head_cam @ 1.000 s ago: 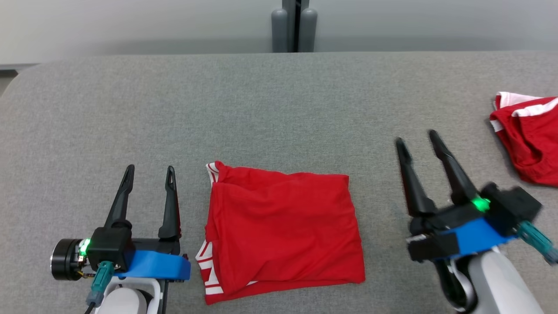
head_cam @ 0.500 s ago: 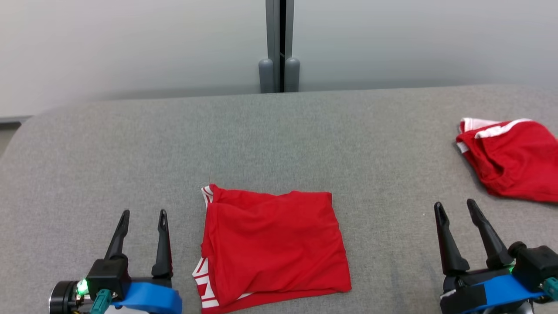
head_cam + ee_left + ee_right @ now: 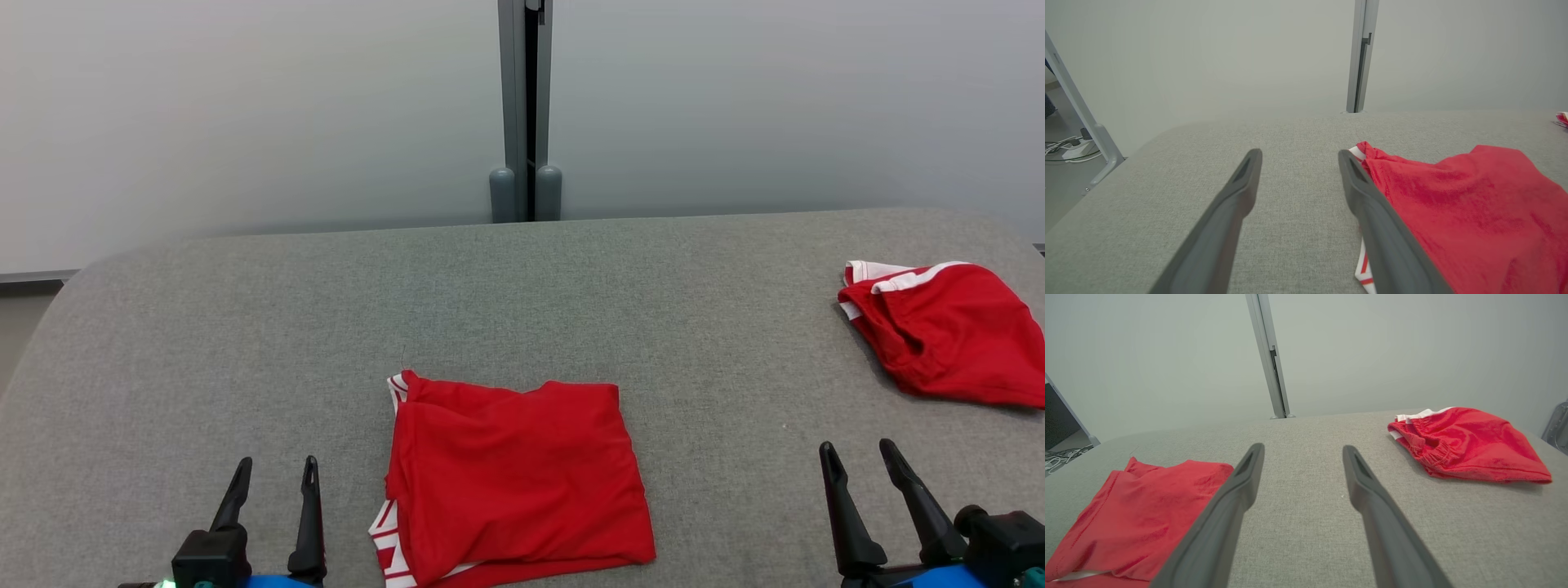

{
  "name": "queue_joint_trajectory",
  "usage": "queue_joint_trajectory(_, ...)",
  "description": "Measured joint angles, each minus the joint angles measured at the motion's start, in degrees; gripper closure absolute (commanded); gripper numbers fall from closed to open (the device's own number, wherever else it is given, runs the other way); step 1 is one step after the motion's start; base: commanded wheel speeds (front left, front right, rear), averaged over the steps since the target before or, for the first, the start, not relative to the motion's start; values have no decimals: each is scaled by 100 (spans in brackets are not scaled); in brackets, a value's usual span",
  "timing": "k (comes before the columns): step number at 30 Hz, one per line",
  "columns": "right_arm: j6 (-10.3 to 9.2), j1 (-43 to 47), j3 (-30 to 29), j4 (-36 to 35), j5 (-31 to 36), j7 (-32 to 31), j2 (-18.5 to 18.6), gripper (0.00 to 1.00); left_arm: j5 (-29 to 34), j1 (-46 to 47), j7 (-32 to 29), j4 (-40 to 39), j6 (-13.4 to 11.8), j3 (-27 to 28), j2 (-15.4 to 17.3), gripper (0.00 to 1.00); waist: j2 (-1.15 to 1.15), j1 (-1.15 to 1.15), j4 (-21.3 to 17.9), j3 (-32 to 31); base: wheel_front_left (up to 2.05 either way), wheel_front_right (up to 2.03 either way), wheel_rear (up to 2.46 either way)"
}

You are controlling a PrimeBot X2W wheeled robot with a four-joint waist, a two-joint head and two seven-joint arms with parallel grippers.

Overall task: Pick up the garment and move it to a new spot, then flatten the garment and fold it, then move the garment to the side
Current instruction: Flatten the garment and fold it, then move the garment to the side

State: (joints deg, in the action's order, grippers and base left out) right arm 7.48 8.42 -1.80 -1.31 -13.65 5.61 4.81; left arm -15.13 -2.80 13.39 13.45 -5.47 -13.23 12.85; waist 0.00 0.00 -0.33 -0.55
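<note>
The garment (image 3: 514, 478) lies folded at the desk's (image 3: 571, 310) near edge, between the left gripper (image 3: 277, 463) and right gripper (image 3: 856, 447), whose fingers are spread and empty. Folding looks done; next, grip its edges and move it aside

The head camera looks down across the table (image 3: 522, 294). Both wrist cameras sit low (facing the wall (image 3: 1208, 61)), sharing the folded garment (image 3: 1139, 514).

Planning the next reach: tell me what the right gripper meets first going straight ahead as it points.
Probably nothing: the right gripper points over bare table, between the folded garment and the other red garment. Depth is unclear.
</note>
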Motion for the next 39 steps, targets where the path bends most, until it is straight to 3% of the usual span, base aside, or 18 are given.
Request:
queue_joint_trajectory(19,0,102,-115,-210,49,-158,-68,0,-33,-24,-9,49,12,-96,96,0,1,0,35,-24,0,0,0)
queue_joint_trajectory(25,0,17,-77,-140,41,-254,-9,0,68,246,45,-211,-9,-137,113,0,0,0,135,234,0,0,0)
queue_joint_trajectory(31,0,-553,348,412,-63,-316,110,0,175,700,118,-480,-30,-160,70,0,1,1,437,699,0,0,0)
queue_joint_trajectory(39,0,-1302,1045,1726,-397,-250,143,0,260,972,152,-662,-37,-172,-68,0,2,2,951,1199,0,0,0)
